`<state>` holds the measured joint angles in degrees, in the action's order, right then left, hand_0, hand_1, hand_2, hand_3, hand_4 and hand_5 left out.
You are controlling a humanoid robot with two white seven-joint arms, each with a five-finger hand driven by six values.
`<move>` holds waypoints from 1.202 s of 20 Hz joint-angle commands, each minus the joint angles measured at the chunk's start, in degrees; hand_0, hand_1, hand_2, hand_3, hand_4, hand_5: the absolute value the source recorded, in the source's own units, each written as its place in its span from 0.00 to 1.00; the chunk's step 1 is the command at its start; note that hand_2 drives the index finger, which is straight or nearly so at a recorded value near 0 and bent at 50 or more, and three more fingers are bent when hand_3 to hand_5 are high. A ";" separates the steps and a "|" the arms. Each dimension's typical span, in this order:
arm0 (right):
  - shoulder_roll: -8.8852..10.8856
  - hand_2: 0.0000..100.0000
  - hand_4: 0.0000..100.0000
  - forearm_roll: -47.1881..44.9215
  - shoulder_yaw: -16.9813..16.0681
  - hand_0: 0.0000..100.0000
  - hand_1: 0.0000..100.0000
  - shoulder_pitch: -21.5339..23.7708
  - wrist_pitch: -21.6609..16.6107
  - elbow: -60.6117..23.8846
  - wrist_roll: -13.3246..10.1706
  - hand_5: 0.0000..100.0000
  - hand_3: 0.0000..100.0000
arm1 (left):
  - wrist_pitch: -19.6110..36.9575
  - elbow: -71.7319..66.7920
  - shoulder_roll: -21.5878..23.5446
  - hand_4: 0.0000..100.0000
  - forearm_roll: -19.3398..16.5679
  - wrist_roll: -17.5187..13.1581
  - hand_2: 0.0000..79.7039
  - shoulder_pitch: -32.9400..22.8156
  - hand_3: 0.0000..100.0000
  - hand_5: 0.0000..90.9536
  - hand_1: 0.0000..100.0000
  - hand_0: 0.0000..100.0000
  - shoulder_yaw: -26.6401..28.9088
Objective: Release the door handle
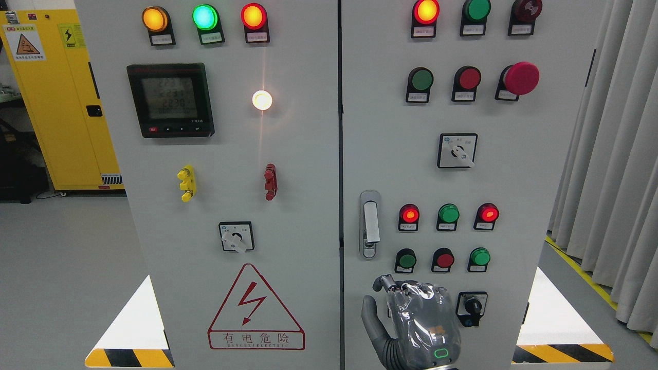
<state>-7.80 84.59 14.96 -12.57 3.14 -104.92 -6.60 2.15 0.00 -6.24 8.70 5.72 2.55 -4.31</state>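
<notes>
Hovering at lower centre-right of the frame, right hand (419, 321) with fingers curled, grasping nothing, just below and clear of the handle (370, 224), upright on the right door (514, 180).

1. Door handle (370, 224): a slim metal lever set in an oval silver plate; it stands upright, its lower end tilted out from the panel; a round keyhole shows at the lower end of the plate.
2. Place: left edge of the right cabinet door (540, 169), just beside the seam between the two doors; lower half of the door, level with the rows of small round lamps and buttons to its right.
3. State: nothing touches it; the grey door appears closed, flush with the neighbouring door.
</notes>
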 commanded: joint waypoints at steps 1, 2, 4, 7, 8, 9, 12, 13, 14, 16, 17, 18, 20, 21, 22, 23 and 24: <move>-0.20 0.89 1.00 -0.12 -0.11 0.71 0.34 -0.52 0.02 -3.01 1.68 1.00 1.00 | 0.05 0.70 0.00 0.00 0.00 -0.01 0.00 0.00 0.00 0.00 0.56 0.12 0.00; -0.20 0.91 1.00 -0.12 -0.11 0.56 0.27 -0.87 0.02 -3.01 1.85 1.00 1.00 | 0.05 0.70 0.00 0.00 0.00 -0.01 0.00 0.00 0.00 0.00 0.56 0.12 0.00; -0.20 0.92 1.00 -0.12 0.06 0.37 0.19 -1.14 0.02 -3.01 2.21 1.00 1.00 | 0.05 0.70 0.00 0.00 0.00 -0.01 0.00 0.00 0.00 0.00 0.56 0.12 0.00; -0.20 0.97 1.00 -0.12 0.42 0.28 0.10 -1.57 0.02 -3.01 2.73 1.00 1.00 | 0.05 0.70 0.00 0.00 0.00 -0.01 0.00 0.00 0.00 0.00 0.56 0.12 0.00; -0.20 0.98 1.00 -0.12 0.42 0.27 0.08 -1.93 0.11 -2.92 2.74 1.00 1.00 | 0.05 0.70 0.00 0.00 0.00 -0.01 0.00 0.00 0.00 0.00 0.56 0.12 0.00; -0.20 0.98 1.00 -0.12 0.42 0.25 0.07 -2.28 0.11 -2.83 2.74 1.00 1.00 | 0.05 0.70 0.00 0.00 0.00 -0.01 0.00 0.00 0.00 0.00 0.56 0.12 0.00; -0.20 0.99 1.00 0.05 0.51 0.24 0.07 -3.42 0.28 -2.57 4.31 1.00 1.00 | 0.05 0.70 0.00 0.00 0.00 -0.01 0.00 0.00 0.00 0.00 0.56 0.12 0.00; -0.20 0.99 1.00 0.14 0.51 0.23 0.07 -3.95 0.28 -2.48 4.58 1.00 1.00 | 0.05 0.70 0.00 0.00 0.00 -0.01 0.00 0.00 0.00 0.00 0.56 0.12 0.00; -0.11 0.99 1.00 0.40 0.51 0.22 0.07 -4.56 0.28 -2.39 4.58 1.00 1.00 | 0.05 0.70 0.00 0.00 0.00 -0.01 0.00 0.00 0.00 0.00 0.56 0.12 0.00; -0.02 0.99 1.00 0.58 0.50 0.21 0.14 -5.70 0.28 -1.95 4.67 1.00 1.00 | 0.05 0.70 0.00 0.00 0.00 -0.01 0.00 0.00 0.00 0.00 0.56 0.12 0.00; -0.02 0.99 1.00 0.67 0.42 0.20 0.17 -6.23 0.37 -1.87 4.67 1.00 1.00 | 0.05 0.70 0.00 0.00 0.00 -0.01 0.00 0.00 0.00 0.00 0.56 0.12 0.00; -0.02 0.99 1.00 0.67 0.33 0.20 0.19 -6.67 0.46 -1.78 4.67 1.00 1.00 | 0.05 0.70 0.00 0.00 0.00 -0.01 0.00 0.00 0.00 0.00 0.56 0.12 0.00; -0.02 0.99 1.00 0.76 0.24 0.19 0.23 -7.64 0.55 -1.69 4.67 1.00 1.00 | 0.05 0.70 0.00 0.00 0.00 -0.01 0.00 0.00 0.00 0.00 0.56 0.12 0.00; -0.11 0.99 1.00 1.10 0.07 0.19 0.24 -7.99 0.55 -1.69 4.67 1.00 1.00 | 0.05 0.70 0.00 0.00 0.00 -0.01 0.00 0.00 0.00 0.00 0.56 0.12 0.00; -0.11 0.99 1.00 1.20 0.07 0.19 0.28 -8.17 0.55 -1.69 4.67 1.00 1.00 | 0.05 0.70 0.00 0.00 0.00 -0.01 0.00 0.00 0.00 0.00 0.56 0.12 0.00; -0.20 0.99 1.00 1.20 0.07 0.20 0.31 -8.60 0.55 -1.69 5.10 1.00 1.00 | 0.05 0.70 0.00 0.00 0.00 -0.01 0.00 0.00 0.00 0.00 0.56 0.12 0.00; -0.20 0.99 1.00 1.20 -0.02 0.20 0.31 -8.87 0.64 -1.60 5.80 1.00 1.00 | 0.05 0.70 0.00 0.00 0.00 -0.01 0.00 0.00 0.00 0.00 0.56 0.12 0.00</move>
<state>-7.90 85.38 15.19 -19.35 3.65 -106.79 -1.56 2.15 0.00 -6.24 8.70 5.72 2.55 -4.31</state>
